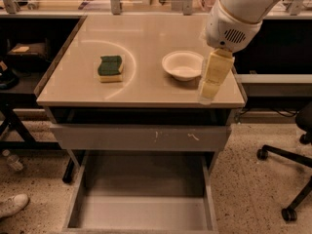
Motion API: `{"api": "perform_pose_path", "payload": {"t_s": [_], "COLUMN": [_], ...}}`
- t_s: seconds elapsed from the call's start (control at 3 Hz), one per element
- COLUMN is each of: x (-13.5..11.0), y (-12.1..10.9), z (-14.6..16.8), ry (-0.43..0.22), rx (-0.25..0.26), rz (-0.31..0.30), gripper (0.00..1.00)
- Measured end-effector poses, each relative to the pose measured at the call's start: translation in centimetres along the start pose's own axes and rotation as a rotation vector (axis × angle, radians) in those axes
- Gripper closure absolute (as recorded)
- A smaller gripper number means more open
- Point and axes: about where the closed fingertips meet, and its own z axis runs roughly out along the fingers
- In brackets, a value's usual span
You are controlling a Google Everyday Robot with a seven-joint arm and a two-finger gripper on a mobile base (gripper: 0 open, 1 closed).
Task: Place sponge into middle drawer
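Note:
The sponge (110, 68), pale yellow with a dark green top, lies on the left half of the beige table top (146, 89). The middle drawer (141, 206) is pulled out below, its smooth grey floor bare. My gripper (206, 95) hangs pointing down over the table's front right part, just right of the white bowl (183, 65) and well to the right of the sponge. It holds nothing that I can see.
A grey drawer front with pale scratches (141, 138) sits just under the table top, above the open drawer. An office chair base (287, 179) stands on the floor at the right. A shoe (12, 204) is at the lower left.

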Motion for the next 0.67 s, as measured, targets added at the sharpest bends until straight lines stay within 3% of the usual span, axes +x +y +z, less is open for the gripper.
{"api": "perform_pose_path", "payload": {"t_s": [0.33, 0.67], "x": [-0.3, -4.1], "y": [0.0, -0.6], "z": [0.1, 2.6], "ry": [-0.010, -0.099], "rx": [0.008, -0.025], "rz": [0.003, -0.002], "gripper": [0.00, 0.00]}}
